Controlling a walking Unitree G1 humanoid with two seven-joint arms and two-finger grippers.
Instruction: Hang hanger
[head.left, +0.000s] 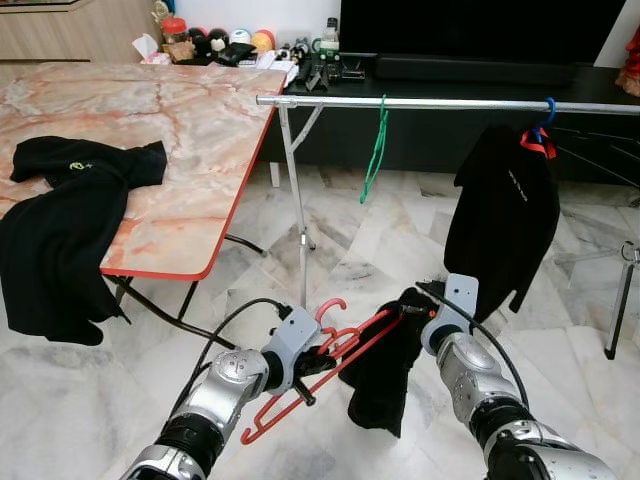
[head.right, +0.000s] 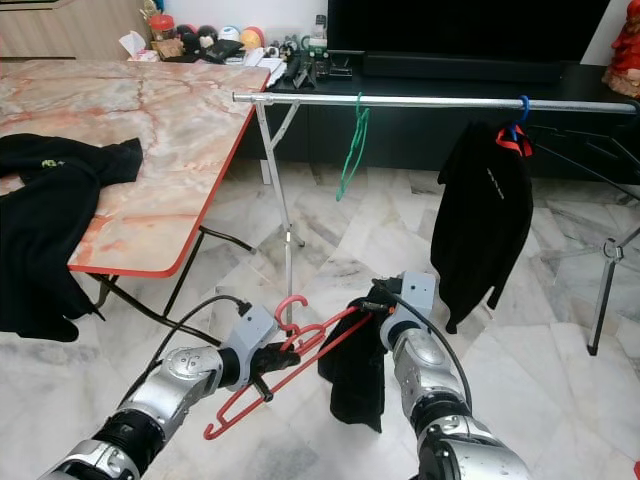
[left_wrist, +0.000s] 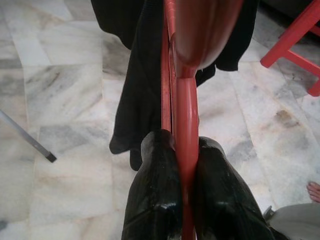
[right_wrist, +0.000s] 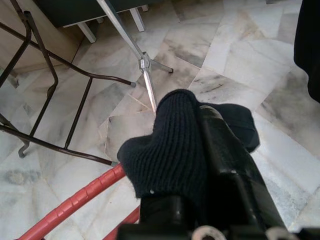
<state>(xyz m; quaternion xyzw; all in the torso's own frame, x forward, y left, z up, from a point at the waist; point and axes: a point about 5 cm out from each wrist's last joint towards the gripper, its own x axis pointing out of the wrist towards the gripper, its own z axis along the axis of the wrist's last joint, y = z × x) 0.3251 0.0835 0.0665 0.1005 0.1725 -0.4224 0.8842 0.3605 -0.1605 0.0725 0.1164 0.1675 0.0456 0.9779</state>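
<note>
A red hanger (head.left: 345, 352) hangs low over the marble floor between my two arms, its hook pointing up. My left gripper (head.left: 318, 362) is shut on it near the hook; in the left wrist view the black fingers (left_wrist: 155, 195) pinch the red bar (left_wrist: 186, 115). My right gripper (head.left: 424, 304) is shut on a dark knitted garment (head.left: 385, 375) that droops from the hanger's far end. In the right wrist view the cloth (right_wrist: 170, 145) wraps over one finger (right_wrist: 235, 165). Ahead stands the silver clothes rail (head.left: 450, 102).
On the rail hang a bare green hanger (head.left: 376, 150) and a black top (head.left: 505, 215) on a blue-hooked hanger. A marble-topped folding table (head.left: 190, 130) on the left holds a black shirt (head.left: 60, 220). The rail's leg (head.left: 300, 220) stands just ahead. A person's foot (left_wrist: 314, 190) is nearby.
</note>
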